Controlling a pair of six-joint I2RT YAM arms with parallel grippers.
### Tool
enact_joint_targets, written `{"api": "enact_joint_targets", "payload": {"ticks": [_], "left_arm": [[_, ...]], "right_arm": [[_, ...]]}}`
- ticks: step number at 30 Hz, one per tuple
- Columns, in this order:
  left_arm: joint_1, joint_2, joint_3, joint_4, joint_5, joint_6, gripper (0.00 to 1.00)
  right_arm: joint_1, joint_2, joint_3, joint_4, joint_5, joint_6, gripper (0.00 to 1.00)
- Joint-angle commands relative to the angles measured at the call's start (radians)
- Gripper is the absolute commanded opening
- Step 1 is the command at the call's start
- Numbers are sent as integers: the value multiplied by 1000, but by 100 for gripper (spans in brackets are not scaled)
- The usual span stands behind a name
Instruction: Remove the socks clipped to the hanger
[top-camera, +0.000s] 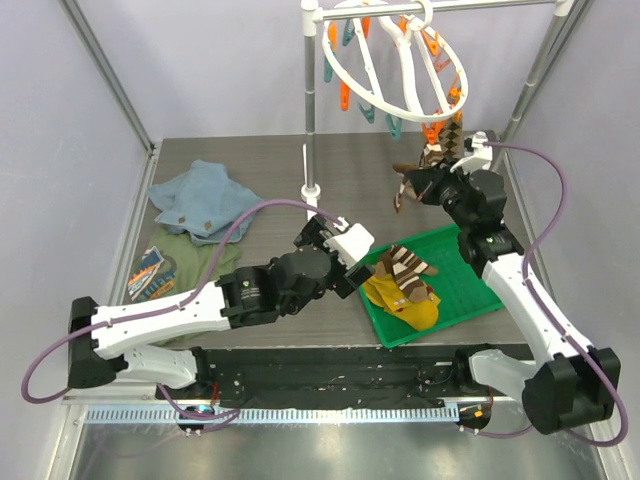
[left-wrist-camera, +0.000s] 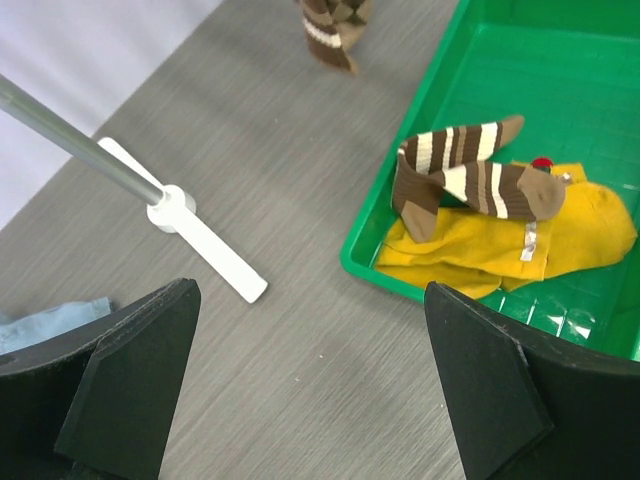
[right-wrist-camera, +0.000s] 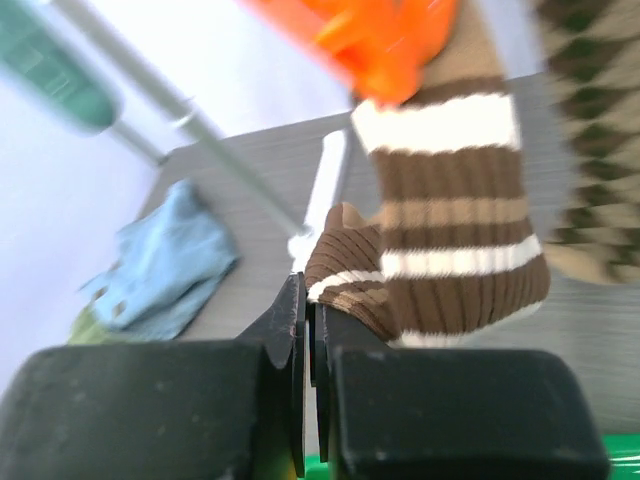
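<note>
Hanger, a white ring with orange and teal clips, hangs tilted from the grey rail stand at the back of the table. Two socks are on it, at its lower right edge: a hanging striped sock under an orange clip, and just beside it a diamond-patterned sock, blurred in the right wrist view. Right gripper is raised to that edge, its jaws pressed nearly together on a folded bit of the hanging striped sock. Left gripper hovers high over bare table beside the green tray, its fingers spread wide and holding nothing. In the tray, a loose striped sock lies on top of mustard-yellow socks at the near left corner. Blue cloth and olive-green cloth lie at the far left of the table, well apart from the tray.
</note>
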Motion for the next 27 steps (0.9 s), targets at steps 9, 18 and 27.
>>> {"api": "enact_joint_targets", "payload": {"ticks": [9, 18, 27], "left_arm": [[158, 92, 197, -48, 254, -190, 100], [159, 164, 257, 24, 312, -176, 100], [176, 307, 364, 67, 280, -182, 100]], "right_arm": [[20, -242, -47, -113, -228, 134, 1], [22, -311, -102, -8, -316, 312, 1], [22, -330, -68, -31, -320, 363, 1]]}}
